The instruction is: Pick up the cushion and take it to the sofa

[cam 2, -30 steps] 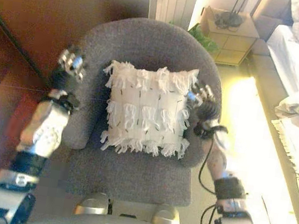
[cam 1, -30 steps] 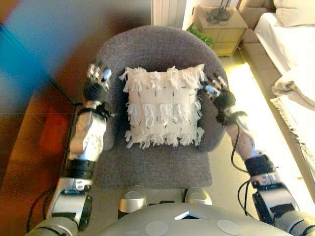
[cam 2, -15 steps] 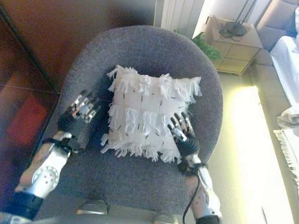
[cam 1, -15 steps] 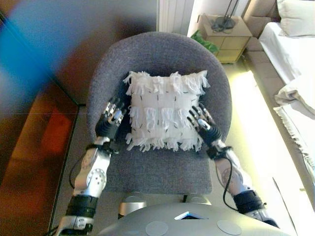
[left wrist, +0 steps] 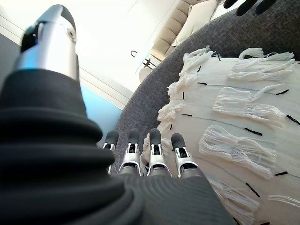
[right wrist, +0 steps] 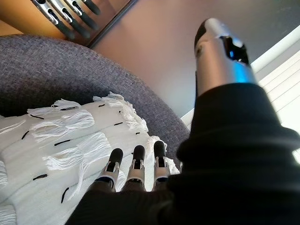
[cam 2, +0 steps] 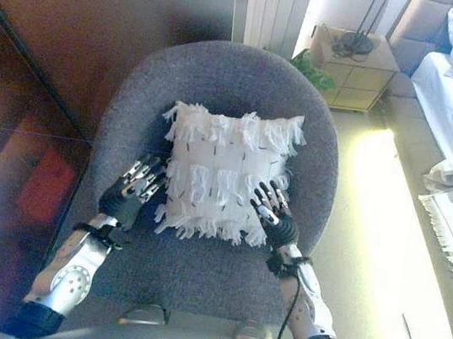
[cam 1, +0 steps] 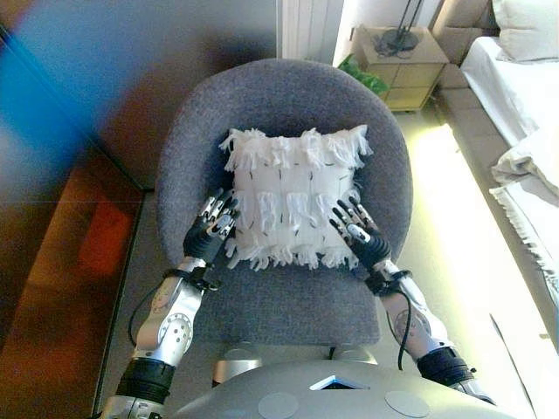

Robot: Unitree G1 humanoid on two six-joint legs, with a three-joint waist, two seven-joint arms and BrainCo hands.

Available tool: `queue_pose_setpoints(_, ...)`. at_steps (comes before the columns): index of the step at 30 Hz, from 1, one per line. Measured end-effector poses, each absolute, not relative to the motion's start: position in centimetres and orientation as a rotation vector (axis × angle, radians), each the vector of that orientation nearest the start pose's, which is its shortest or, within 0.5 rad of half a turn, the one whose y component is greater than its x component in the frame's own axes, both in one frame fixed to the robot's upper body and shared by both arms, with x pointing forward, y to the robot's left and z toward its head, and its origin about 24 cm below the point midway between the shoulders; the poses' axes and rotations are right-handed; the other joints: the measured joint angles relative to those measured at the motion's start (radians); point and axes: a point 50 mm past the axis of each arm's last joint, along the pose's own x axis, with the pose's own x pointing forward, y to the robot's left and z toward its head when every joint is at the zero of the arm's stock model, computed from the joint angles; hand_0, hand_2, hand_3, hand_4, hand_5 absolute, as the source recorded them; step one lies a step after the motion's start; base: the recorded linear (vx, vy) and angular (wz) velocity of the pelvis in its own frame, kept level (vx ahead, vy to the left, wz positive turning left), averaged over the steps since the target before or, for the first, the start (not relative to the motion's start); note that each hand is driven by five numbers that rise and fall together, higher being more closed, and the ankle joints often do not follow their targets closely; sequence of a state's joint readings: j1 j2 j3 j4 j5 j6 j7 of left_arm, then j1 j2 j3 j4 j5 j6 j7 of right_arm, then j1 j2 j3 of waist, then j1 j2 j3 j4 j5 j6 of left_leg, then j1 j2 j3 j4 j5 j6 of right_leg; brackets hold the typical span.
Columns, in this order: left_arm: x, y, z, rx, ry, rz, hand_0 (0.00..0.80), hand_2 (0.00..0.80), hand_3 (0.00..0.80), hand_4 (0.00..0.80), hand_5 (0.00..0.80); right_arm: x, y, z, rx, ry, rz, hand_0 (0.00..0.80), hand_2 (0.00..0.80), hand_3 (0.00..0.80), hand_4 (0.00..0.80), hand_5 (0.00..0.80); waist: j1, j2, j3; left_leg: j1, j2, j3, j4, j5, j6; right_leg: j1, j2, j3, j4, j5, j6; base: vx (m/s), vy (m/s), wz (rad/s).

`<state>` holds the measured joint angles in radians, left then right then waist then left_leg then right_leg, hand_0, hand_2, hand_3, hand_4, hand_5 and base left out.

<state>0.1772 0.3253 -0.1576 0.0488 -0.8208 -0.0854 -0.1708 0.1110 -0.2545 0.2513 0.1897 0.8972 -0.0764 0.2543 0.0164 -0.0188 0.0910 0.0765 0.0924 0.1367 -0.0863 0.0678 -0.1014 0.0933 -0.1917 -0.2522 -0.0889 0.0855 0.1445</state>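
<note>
A white fringed cushion [cam 1: 293,196] with small black stitches lies on the seat of a round grey armchair [cam 1: 288,96]. My left hand [cam 1: 208,234] is open with straight fingers at the cushion's near left edge. My right hand [cam 1: 360,237] is open with straight fingers at its near right edge. In the left wrist view the fingers [left wrist: 154,150] lie against the cushion's fringe [left wrist: 234,122]. In the right wrist view the fingers [right wrist: 136,164] rest at the cushion's edge [right wrist: 70,140]. Neither hand is curled round the cushion.
A wooden nightstand [cam 1: 403,61] with a plant [cam 1: 367,77] beside it stands behind the chair on the right. A bed with white bedding [cam 1: 524,113] runs along the right side. A dark wall [cam 1: 131,70] lies to the left.
Both hands have come down from the chair's sides and in towards the cushion's near corners. The camera view has shifted slightly.
</note>
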Motion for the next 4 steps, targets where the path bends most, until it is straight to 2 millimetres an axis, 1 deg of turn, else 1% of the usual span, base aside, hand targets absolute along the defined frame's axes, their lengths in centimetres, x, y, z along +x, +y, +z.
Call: queue_pose_setpoints(4,20.91,18.37,0.35,-0.519,0.155,-0.173,0.000,0.000,0.000,0.000,0.000,21.31,-15.00,-1.89,0.663,0.239,0.268,0.000,0.000,0.000,0.000,0.000,-0.001,0.000,0.000,0.000,-0.001,0.000,0.000,0.000,0.000,0.000,0.000,0.000,0.000,0.000,0.000,0.000,0.000,0.00)
